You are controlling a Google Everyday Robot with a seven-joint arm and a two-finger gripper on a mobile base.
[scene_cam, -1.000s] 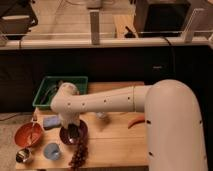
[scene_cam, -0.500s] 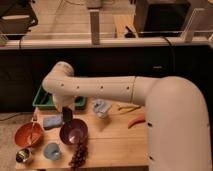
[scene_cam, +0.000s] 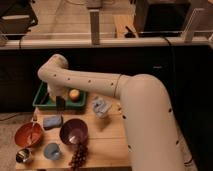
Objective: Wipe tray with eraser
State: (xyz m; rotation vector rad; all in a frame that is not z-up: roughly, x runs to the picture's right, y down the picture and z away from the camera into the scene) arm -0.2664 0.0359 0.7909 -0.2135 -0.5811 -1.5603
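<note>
Since a second ago the arm (scene_cam: 92, 85) has risen off the middle of the table, where it hid the purple bowl (scene_cam: 64, 133). Its elbow is now bent high at the 10 o'clock side, with the wrist hanging down from it.

A light wooden table (scene_cam: 107, 140) fills the lower part of the view. Behind it, at 12 o'clock, stands a dark low wall topped by a pale rail with upright posts. Beyond that lies a pale floor with dark furniture.

At 10 o'clock on the table, in its far left corner, sits the dark-green tray (scene_cam: 41, 101). Its long axis runs from 9 to 3 o'clock, along the table's far edge. A round yellow-orange fruit (scene_cam: 74, 94) lies in its right half.

Over the tray's near rim hangs the gripper (scene_cam: 60, 103), pointing down; I cannot tell whether it is spread or pressed together.

Just at 6 o'clock of the tray, on the wood, lies the blue eraser (scene_cam: 52, 121), apart from the gripper. An orange bowl (scene_cam: 20, 136) sits at 8 o'clock. A blue cup (scene_cam: 52, 150), a metal cup (scene_cam: 22, 156) and grapes (scene_cam: 77, 157) sit along the near edge. A crumpled pale-blue object (scene_cam: 101, 107) lies at 3 o'clock of the tray.
</note>
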